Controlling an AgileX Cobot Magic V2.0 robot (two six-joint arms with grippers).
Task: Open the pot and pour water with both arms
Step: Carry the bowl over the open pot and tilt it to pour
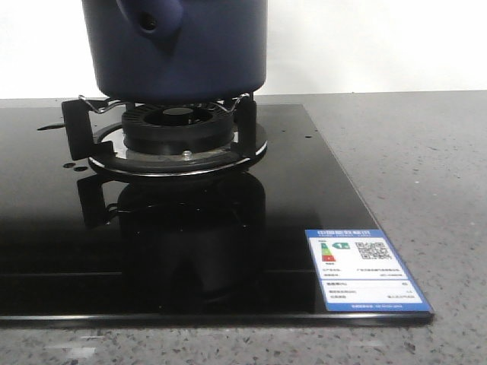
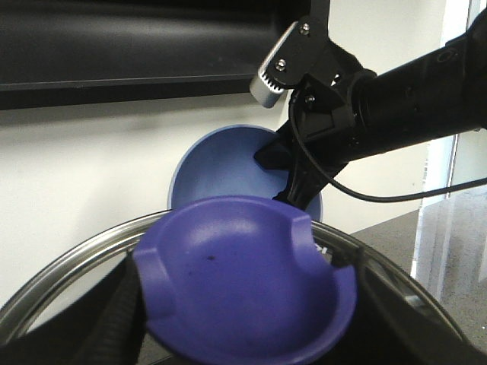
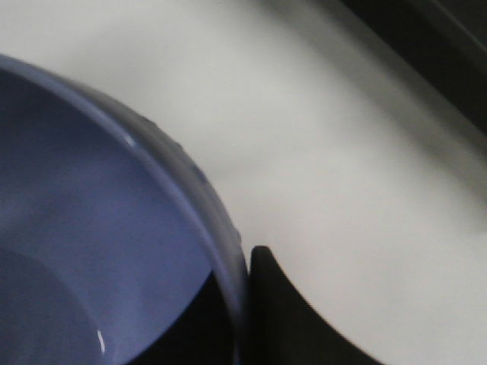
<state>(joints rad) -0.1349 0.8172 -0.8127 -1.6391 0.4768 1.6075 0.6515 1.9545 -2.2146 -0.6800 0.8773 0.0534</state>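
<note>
The pot (image 1: 179, 49) sits on a black glass hob (image 1: 46, 251); finger states cannot be told.

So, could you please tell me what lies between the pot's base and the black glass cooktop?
In the front view, the burner with its pot support sits between the pot and the cooktop.

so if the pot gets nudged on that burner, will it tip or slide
The pot looks rigid and wide-based, so tipping seems unlikely. It sits on the thin prongs of the burner, so a sideways push might make it slide. Water may be inside; if so, it is probably heavy and could slosh.
</note>
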